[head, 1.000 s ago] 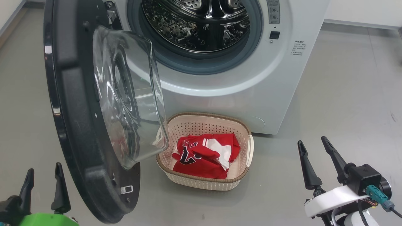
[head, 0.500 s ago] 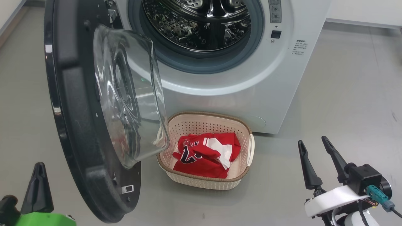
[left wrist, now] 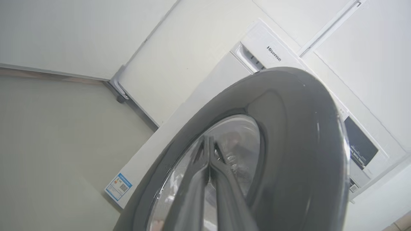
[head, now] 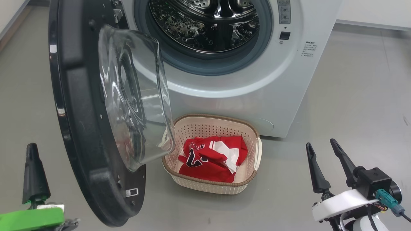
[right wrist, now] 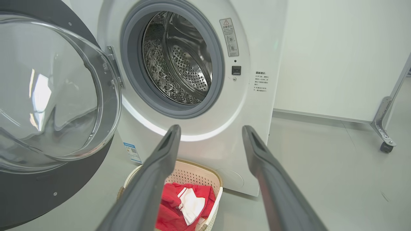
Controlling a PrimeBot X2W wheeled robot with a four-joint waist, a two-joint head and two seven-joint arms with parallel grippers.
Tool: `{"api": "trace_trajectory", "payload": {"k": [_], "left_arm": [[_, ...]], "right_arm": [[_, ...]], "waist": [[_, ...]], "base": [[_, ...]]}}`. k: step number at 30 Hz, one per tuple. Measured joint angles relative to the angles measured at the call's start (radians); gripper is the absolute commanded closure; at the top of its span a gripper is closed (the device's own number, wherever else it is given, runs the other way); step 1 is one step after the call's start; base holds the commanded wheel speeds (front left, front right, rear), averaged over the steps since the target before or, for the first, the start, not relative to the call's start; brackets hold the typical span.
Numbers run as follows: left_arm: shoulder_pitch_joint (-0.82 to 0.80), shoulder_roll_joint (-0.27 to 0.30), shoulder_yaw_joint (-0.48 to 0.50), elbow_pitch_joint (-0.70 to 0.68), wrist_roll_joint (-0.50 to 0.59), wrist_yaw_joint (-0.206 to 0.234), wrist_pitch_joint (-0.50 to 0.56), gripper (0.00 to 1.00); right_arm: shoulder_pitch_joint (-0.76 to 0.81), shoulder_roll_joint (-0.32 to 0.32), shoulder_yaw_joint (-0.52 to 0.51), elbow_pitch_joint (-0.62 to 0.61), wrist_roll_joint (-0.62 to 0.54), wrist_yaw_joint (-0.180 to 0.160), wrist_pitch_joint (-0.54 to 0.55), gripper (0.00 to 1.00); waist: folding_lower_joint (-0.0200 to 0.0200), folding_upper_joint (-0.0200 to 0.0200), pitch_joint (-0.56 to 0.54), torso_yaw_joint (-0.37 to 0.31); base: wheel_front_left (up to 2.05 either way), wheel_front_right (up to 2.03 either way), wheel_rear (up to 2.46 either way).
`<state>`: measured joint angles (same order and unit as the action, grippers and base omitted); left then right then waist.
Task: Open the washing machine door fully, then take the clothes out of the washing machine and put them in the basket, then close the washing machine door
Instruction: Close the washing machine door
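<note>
At 9 o'clock from cream plastic basket (head: 212, 117), clenched empty left gripper (head: 31, 148) is facing round glossy black door (head: 77, 128); pushing flat toward 2 o'clock advised; right gripper (head: 320, 143) is idling, released.

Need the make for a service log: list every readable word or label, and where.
"Hisense": top panel of the big white front-loading washing machine.
Blue label sticker on its side: too small.
Grey warning sticker, dark print on its front: too small.
Navy lettering on the red jersey: crumpled, unreadable.
</note>
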<state>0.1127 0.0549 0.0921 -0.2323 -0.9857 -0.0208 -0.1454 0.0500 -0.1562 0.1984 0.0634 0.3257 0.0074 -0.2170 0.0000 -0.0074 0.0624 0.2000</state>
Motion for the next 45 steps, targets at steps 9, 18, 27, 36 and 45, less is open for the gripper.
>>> {"api": "trace_trajectory", "payload": {"k": [9, 18, 27, 36, 45], "left_arm": [[-0.006, -0.008, 0.058, -0.046, -0.49, -0.078, 0.142, 1.0], [-0.006, 0.001, 0.064, -0.011, -0.704, -0.078, 0.289, 1.0], [0.005, 0.063, 0.033, 0.003, -0.747, -0.078, 0.41, 1.0], [0.008, 0.101, 0.01, 0.005, -0.748, -0.078, 0.481, 1.0], [0.011, 0.114, -0.007, -0.009, -0.785, -0.081, 0.532, 1.0]], "right_arm": [[0.0, 0.0, 0.0, 0.0, 0.008, 0.0, -0.001, 0.0], [0.0, -0.001, 0.002, 0.0, 0.008, 0.0, -0.001, 0.0], [0.0, -0.001, 0.007, -0.007, 0.008, 0.0, -0.001, 0.0], [-0.001, -0.003, 0.006, -0.009, 0.008, 0.0, -0.001, 0.0], [-0.003, -0.003, 0.008, -0.011, 0.008, 0.0, -0.001, 0.0]], "waist": [[0.0, 0.0, -0.005, 0.007], [0.0, 0.0, -0.002, 0.007], [0.0, 0.0, 0.006, -0.004], [0.0, 0.0, 0.021, -0.015], [0.0, 0.0, 0.032, -0.025]], "base": [[0.0, 0.0, 0.0], [0.0, 0.0, 0.0], [0.0, 0.0, 0.0], [0.0, 0.0, 0.0], [0.0, 0.0, 0.0]]}}
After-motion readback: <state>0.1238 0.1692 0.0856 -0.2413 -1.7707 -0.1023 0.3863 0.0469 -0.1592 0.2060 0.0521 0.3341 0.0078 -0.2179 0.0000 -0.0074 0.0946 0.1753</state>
